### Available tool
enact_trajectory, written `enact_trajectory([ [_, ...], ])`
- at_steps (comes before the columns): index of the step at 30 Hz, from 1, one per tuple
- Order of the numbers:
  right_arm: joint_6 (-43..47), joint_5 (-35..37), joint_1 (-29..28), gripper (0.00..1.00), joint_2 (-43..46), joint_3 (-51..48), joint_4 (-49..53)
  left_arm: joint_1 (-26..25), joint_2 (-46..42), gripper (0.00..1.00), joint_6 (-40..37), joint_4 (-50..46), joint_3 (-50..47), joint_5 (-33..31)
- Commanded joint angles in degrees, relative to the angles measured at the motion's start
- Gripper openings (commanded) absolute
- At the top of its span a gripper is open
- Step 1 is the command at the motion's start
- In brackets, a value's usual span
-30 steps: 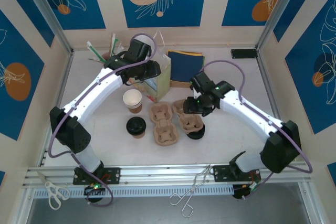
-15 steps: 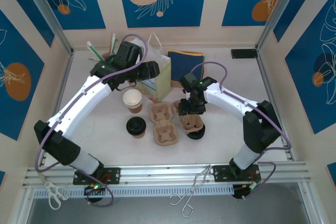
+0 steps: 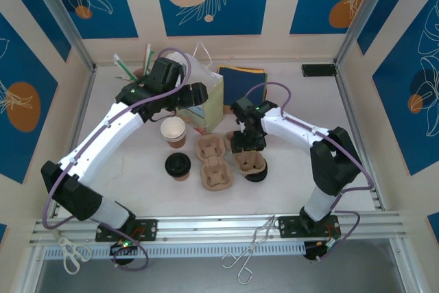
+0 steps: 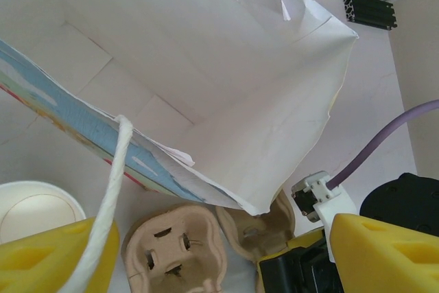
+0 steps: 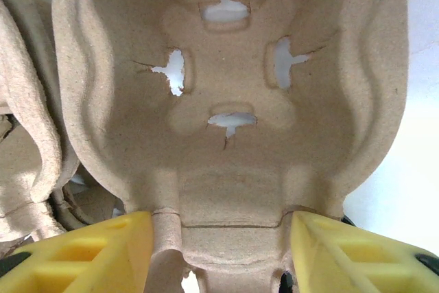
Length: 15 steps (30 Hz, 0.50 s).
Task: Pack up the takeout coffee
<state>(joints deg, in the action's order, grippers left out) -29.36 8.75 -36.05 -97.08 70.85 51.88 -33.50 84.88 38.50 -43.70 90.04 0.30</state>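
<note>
One lidded coffee (image 3: 178,165) beside carriers (image 3: 214,164), lidless cups' contents unclear

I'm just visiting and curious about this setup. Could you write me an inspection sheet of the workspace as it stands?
Surface: white table, bare parts look clean.
Job's things: small brown paper cup with round black plastic lid upright, untouched; white paper bag standing open behind it.
Clutter: stack of lidless brown paper cups; moulded pulp cup carriers; loose black lid partly under one carrier; dark blue flat stack; bundle of straws; scissors and metal tongs on the front rail.
Grippers: left gripper open at the bag's mouth; right gripper straddles a carrier's narrow middle, grip unclear.
Cables: purple cables loop along both arms.
Surroundings: blue-and-cream patterned panels.
</note>
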Motion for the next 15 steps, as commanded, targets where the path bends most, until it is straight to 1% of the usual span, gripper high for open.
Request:
enact_trajectory([
  [1,0.9,-0.3,-0.2,0.56,-1.4,0.3,1.0,0.3,-1.9,0.8,-0.4,0.6,-0.7,1.2],
  [10,0.8,1.3,-0.5,0.56,0.4,2.2,3.0,0.5,-2.2,0.8,-0.7,0.6,-1.2,1.2],
  [15,0.8,2.0,-0.3,0.59,2.1,3.4,4.3,0.6,-2.4,0.8,-0.7,0.7,-1.7,1.4],
])
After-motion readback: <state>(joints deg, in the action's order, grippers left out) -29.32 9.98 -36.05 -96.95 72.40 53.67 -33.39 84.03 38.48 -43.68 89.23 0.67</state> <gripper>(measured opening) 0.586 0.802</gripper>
